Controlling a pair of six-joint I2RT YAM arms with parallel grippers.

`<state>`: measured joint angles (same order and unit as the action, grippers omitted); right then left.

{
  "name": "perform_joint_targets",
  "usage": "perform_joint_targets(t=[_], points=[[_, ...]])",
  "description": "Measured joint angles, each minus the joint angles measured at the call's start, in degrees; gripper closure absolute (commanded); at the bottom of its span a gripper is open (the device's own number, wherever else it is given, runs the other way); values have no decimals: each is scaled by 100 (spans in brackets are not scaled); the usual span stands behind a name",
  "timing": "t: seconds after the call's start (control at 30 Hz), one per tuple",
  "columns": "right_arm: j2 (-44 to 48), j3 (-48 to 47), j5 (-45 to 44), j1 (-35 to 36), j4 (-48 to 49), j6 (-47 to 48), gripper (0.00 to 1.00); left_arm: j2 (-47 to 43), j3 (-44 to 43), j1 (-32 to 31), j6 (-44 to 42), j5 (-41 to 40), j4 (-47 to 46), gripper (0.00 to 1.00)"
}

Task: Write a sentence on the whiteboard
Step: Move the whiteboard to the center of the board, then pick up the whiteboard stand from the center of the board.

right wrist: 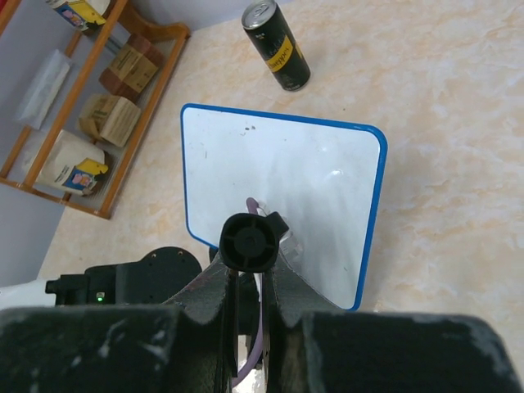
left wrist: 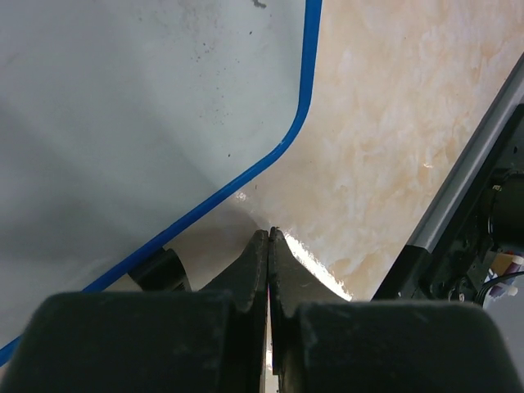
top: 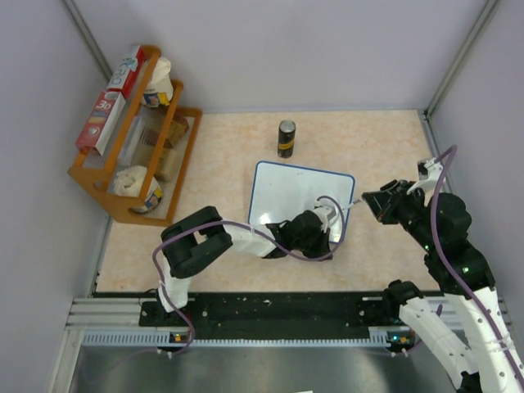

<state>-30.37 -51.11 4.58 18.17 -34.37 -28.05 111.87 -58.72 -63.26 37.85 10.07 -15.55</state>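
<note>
Left gripper (left wrist: 268, 236) pinched closed, empty, just off whiteboard (left wrist: 123, 123) corner, right gripper (right wrist: 250, 272) clamping marker (right wrist: 249, 242) beside whiteboard, can (right wrist: 277, 46) lettering unreadable.

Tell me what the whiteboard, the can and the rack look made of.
Whiteboard: glossy white panel, likely melamine or coated steel, judging by the glare; blue rim looks plastic. Can: probably aluminium, printed black and gold, silver top. Rack: looks like wood, smooth orange-brown finish.
</note>
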Motion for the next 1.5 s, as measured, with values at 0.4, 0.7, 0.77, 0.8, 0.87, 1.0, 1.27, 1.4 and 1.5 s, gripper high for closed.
perform_joint_targets(t=[0.4,0.7,0.77,0.8,0.87,1.0,1.27,1.4,1.5], points=[[-243,-7,24,0,0,4,100,-2111,1379,-22,-229,-638,444,56],[-396,2,195,-4,90,-7,100,-3893,1768,-22,57,-2577,2120,30],[-431,4,238,-4,136,-15,100,-3963,1821,-17,109,-2979,2518,30],[-446,7,251,-4,166,-17,100,-3963,1845,-15,118,-3106,2634,30],[-487,7,284,-4,212,-22,100,-3919,1893,11,173,-3344,2889,30],[-535,15,317,-4,227,-26,100,-3587,1899,120,293,-3563,3080,30],[-581,175,385,-4,378,-68,100,-2621,1971,214,190,-3587,2559,35],[-586,190,411,-4,457,-68,100,-2371,1928,254,85,-3700,2020,39],[-575,195,413,-4,470,-68,100,-2205,1882,295,46,-3742,1668,43]])
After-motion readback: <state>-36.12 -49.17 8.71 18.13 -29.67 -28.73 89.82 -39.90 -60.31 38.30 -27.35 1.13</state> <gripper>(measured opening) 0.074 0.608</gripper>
